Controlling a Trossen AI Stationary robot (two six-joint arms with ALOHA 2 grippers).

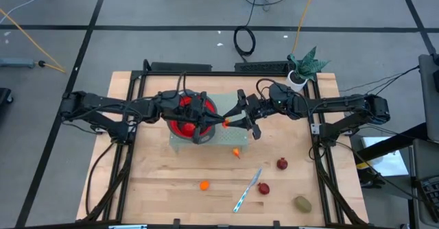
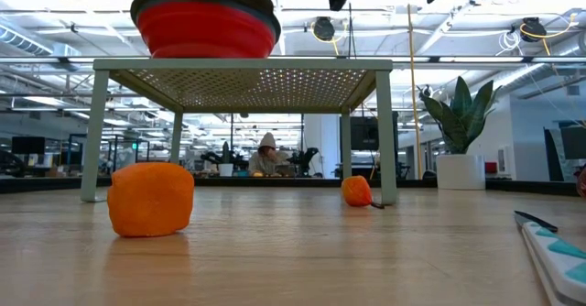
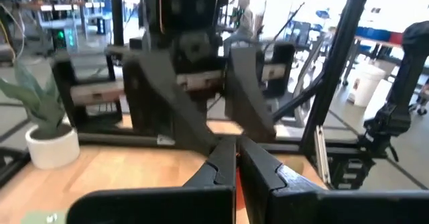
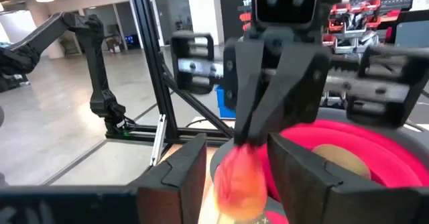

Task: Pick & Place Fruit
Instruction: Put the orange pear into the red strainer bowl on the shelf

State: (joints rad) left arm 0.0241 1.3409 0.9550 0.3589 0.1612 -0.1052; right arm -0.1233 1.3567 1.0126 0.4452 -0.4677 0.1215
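Observation:
An orange-red fruit (image 4: 236, 180) hangs in the air over the pale green stand (image 1: 206, 141), just right of the red bowl (image 1: 180, 116) that sits on the stand. My left gripper (image 1: 219, 121) reaches level over the bowl and is shut on this fruit. Facing it, my right gripper (image 4: 236, 158) is open, with one finger on each side of the fruit and narrow gaps showing. An olive-brown fruit (image 4: 335, 160) lies in the bowl. More fruit rests on the table: two orange (image 1: 204, 185) (image 1: 236, 153), a dark red (image 1: 282, 163), a red (image 1: 264, 188) and an olive-brown (image 1: 302, 203). My left gripper pinches the fruit by the end that faces it (image 4: 247, 149), between the free ends of its two fingers. The fingers come level from the table's left. The fruit sticks out from the fingertips toward my right gripper, clear of the stand and the bowl.
A silver-and-blue knife (image 1: 247, 190) lies on the table near the front, among the loose fruit. A potted plant (image 1: 302, 68) stands at the far right corner. Black frame rails run along the table's sides. A person (image 2: 266, 155) sits far off in the room.

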